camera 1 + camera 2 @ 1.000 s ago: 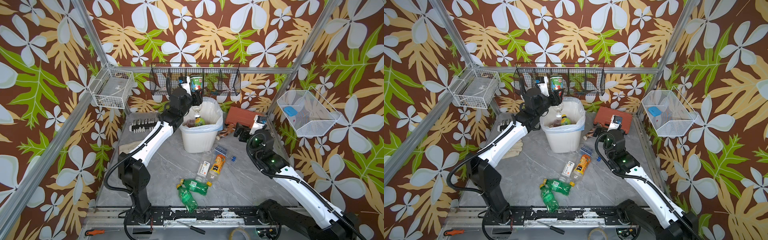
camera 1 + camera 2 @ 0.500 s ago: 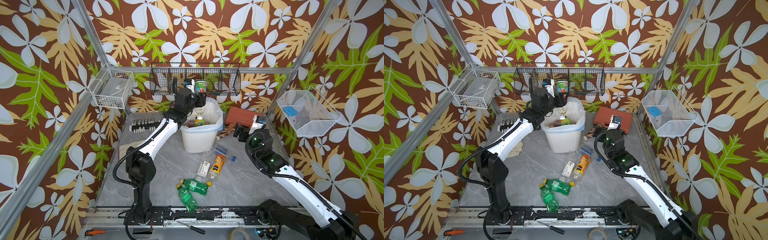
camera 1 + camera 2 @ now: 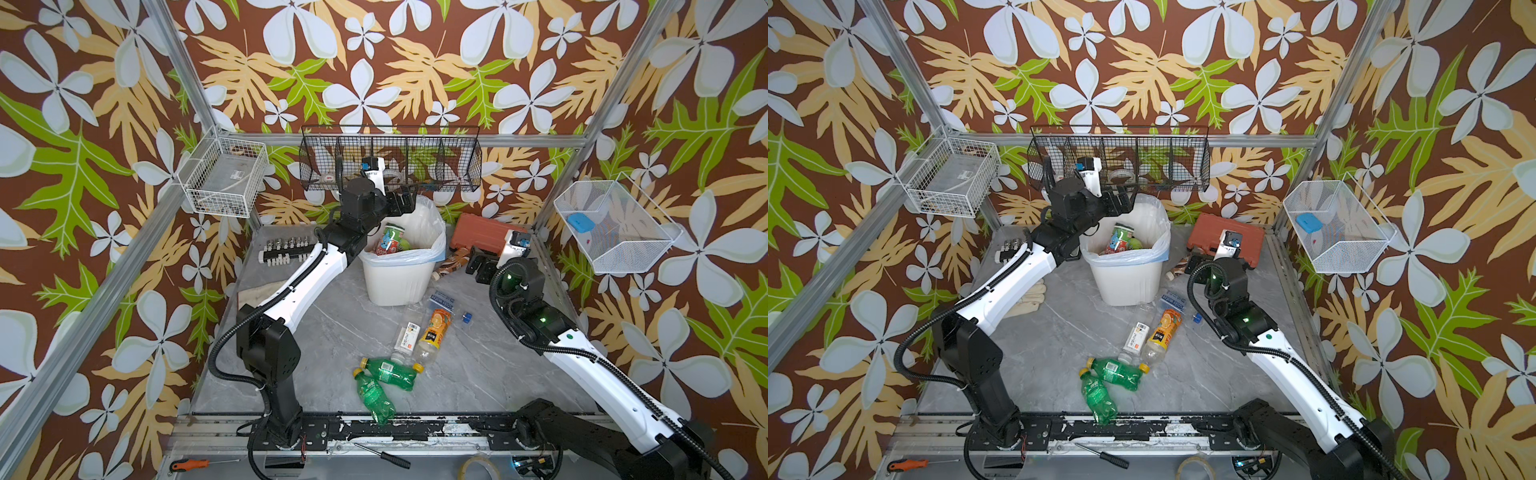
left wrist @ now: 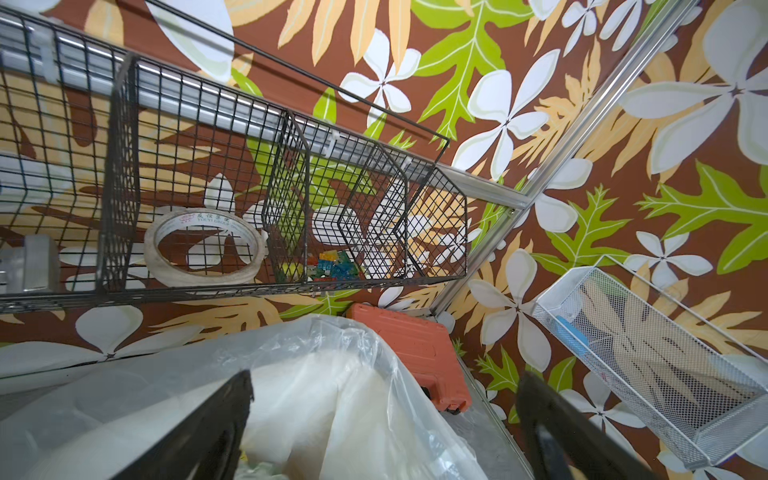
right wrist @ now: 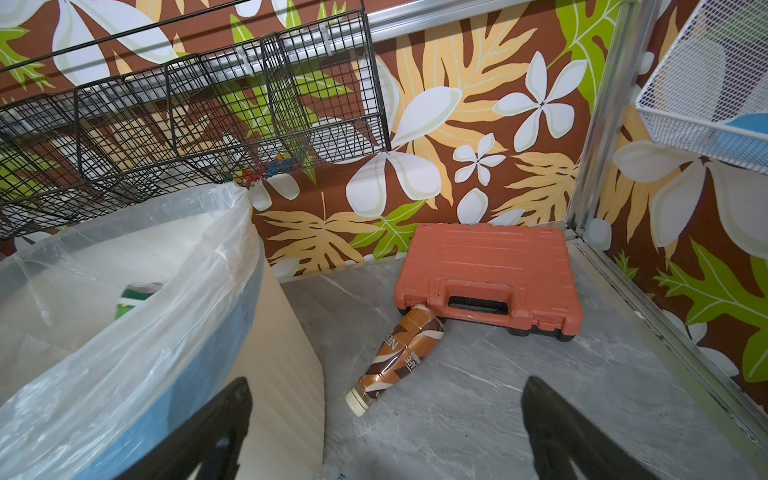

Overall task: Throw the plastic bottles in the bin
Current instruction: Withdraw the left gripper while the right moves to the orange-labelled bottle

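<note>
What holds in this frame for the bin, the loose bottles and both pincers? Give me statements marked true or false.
1. The left pincer is open over the bin, with nothing between its fingers. True.
2. The bin is empty. False: bottles lie inside it.
3. Two green bottles lie on the table near its front edge. True.
4. The right pincer grips the brown bottle. False: it is open, and that bottle lies on the table against the case.
5. The orange bottle stands upright. False: it lies on its side.
</note>
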